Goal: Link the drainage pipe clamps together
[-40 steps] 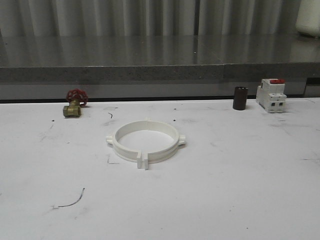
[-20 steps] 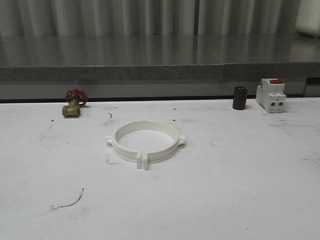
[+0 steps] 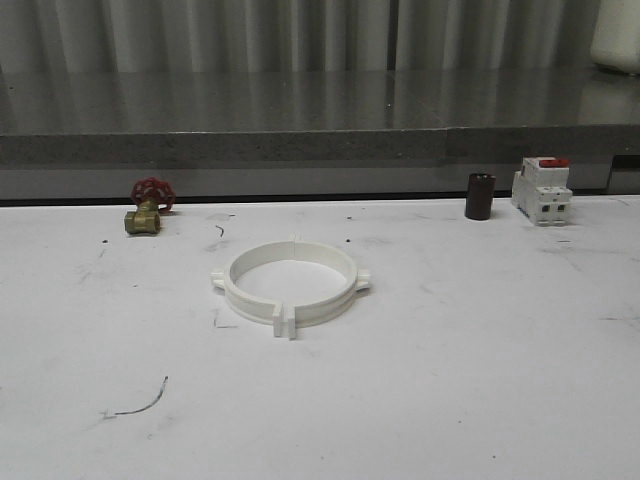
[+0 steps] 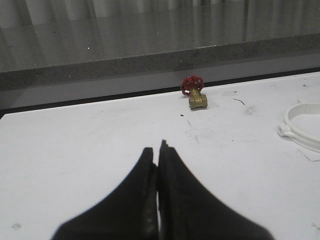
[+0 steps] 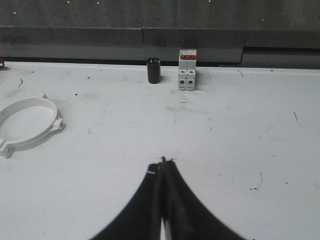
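Observation:
The two white drainage pipe clamps lie joined as one wide ring on the white table, with end tabs meeting at the near and far sides. Part of that ring shows in the left wrist view, and most of it in the right wrist view. My left gripper is shut, its black fingers pressed together with nothing between them, well away from the ring. My right gripper is shut too and empty, over bare table to the ring's right.
A brass valve with a red handwheel stands at the back left. A dark cylinder and a white breaker block with a red top stand at the back right. A grey ledge runs behind the table.

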Controlling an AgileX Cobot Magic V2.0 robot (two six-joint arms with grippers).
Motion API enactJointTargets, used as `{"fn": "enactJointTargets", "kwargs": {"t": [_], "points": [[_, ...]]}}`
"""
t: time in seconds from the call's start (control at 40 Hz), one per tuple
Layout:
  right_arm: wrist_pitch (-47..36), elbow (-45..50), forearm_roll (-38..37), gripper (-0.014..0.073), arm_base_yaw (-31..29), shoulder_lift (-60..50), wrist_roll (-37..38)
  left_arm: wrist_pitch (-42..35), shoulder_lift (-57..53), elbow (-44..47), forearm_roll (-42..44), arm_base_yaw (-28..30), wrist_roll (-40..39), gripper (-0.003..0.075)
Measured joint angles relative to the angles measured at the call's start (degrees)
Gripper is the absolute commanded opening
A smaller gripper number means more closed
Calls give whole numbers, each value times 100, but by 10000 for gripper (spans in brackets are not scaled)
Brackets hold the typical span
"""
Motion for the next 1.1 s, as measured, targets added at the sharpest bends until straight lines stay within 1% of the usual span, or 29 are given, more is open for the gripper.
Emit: {"fn": "enactJointTargets", "kwargs": {"t": [0.35, 0.42, 0.47, 0.6, 0.68, 0.75, 0.85, 0.95, 1.1], "points": [[-80, 124, -51, -71, -27, 0, -14, 2, 0, 0, 0, 0, 0, -20], [-259, 322, -37, -71, -162, -37, -200, 2, 0, 0, 0, 0, 0, -20], [-496, 518, 46, -71, -294, -74, -484, 12, 0, 0, 0, 0, 0, -20], [-1416, 1219, 759, -71, -852, -315, -1565, 11, 0, 0, 0, 0, 0, -20], [-2003, 1686, 1401, -71, -1222, -528, -2287, 11, 0, 0, 0, 0, 0, -20], [-2403, 2088, 1884, -71, -1573, -761, -2656, 11, 0, 0, 0, 0, -4, -20], [-2553, 2418, 2331, -71, -1955, -1031, -2804, 11, 0, 0, 0, 0, -4, -20], [-2580, 2518, 2552, -71, -2205, -1113, -2853, 11, 0, 0, 0, 0, -4, -20], [-2580, 2527, 2700, -71, -2299, -1122, -2866, 11, 0, 0, 0, 0, -4, -20]]}}
